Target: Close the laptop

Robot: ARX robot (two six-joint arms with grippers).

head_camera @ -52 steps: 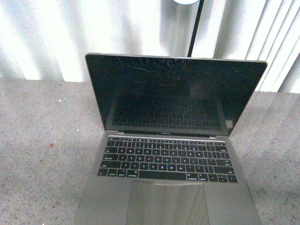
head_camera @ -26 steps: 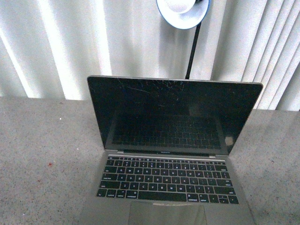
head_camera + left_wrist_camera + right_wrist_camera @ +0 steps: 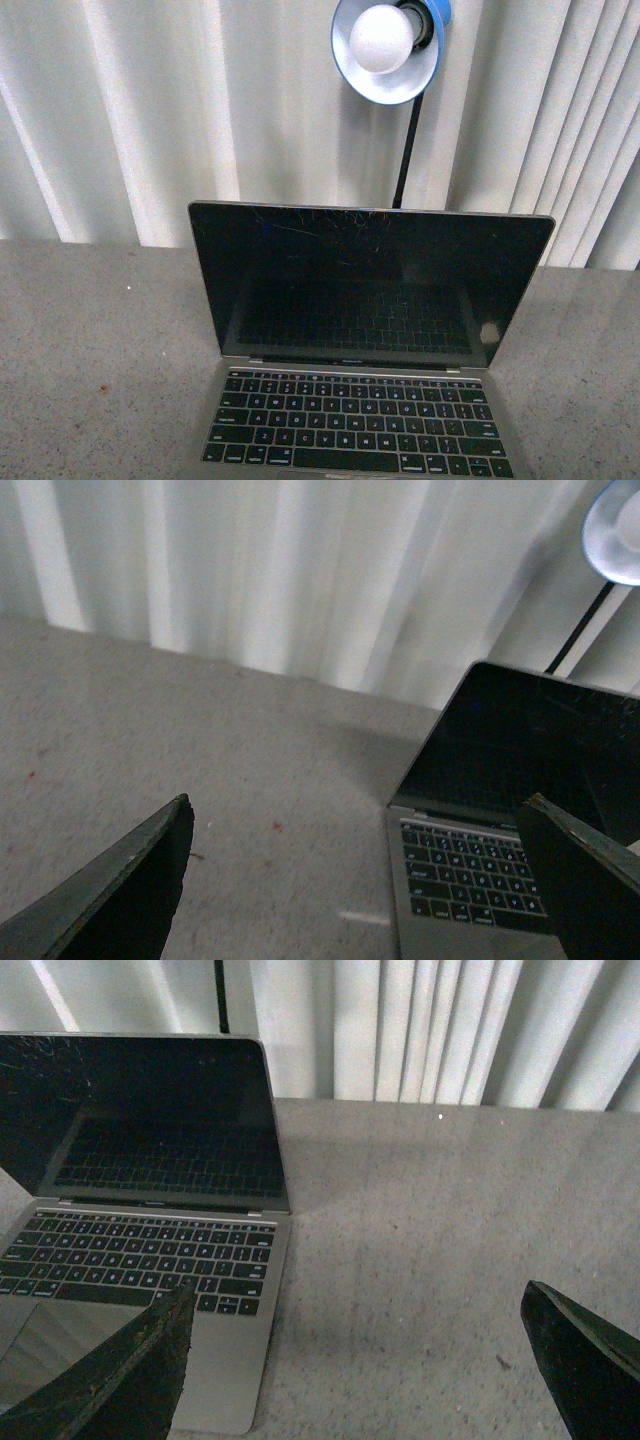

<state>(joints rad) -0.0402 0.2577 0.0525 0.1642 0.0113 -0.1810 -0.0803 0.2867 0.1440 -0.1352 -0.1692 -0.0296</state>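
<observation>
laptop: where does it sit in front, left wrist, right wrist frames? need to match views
Front: laptop lower centre, screen facing camera, base cut off.
Left wrist: laptop in frame's lower right, seen at an angle.
Right wrist: laptop in frame's left half, keyboard visible.
Shared landmark: white pleated curtain behind the lid.

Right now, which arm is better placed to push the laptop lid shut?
Right, probably: in its wrist camera the laptop looks larger and nearer than in the left's. Both pairs of jaws stand open and empty, neither touching it.

Blue lamp (image 3: 390, 52) (against pale blinds (image 3: 150, 120))
</observation>
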